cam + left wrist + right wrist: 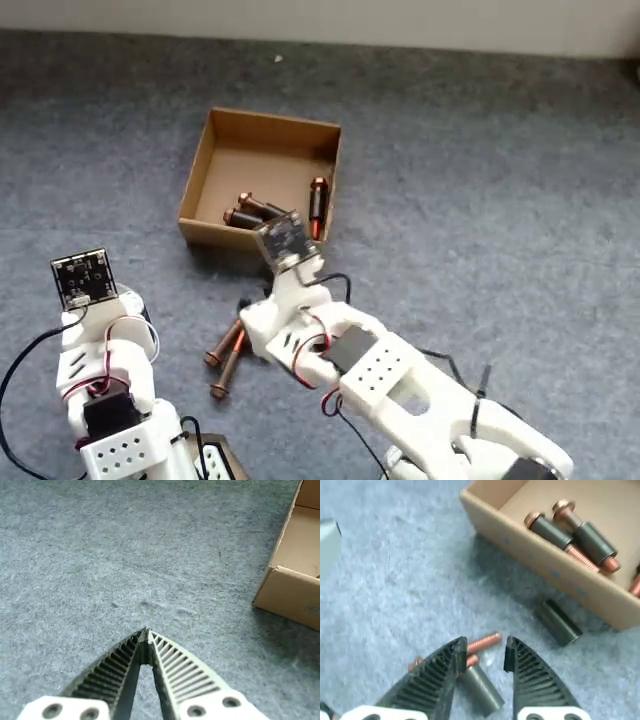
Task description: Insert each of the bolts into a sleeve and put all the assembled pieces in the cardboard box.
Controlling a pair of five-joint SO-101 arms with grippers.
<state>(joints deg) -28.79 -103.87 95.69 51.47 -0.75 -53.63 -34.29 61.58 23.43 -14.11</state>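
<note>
Bolt [490, 640] lies on the carpet [395, 580] under the right hand [485, 639], which is open and empty. Its shank runs across the gap, sleeve [481, 694] beside it. Left hand [146, 631], closed, looks farther.

A grey, felt-like carpet [500, 170] spread flat beneath the left pincer [146, 632] and the right pincer [485, 646] and on every side of them. Far ahead of both pincers the carpet ended at a pale band [320, 15], either a wall or a skirting. A small white speck [278, 58] lay on the carpet just short of that band. The light was soft and even, and shadows on the carpet were dull.
</note>
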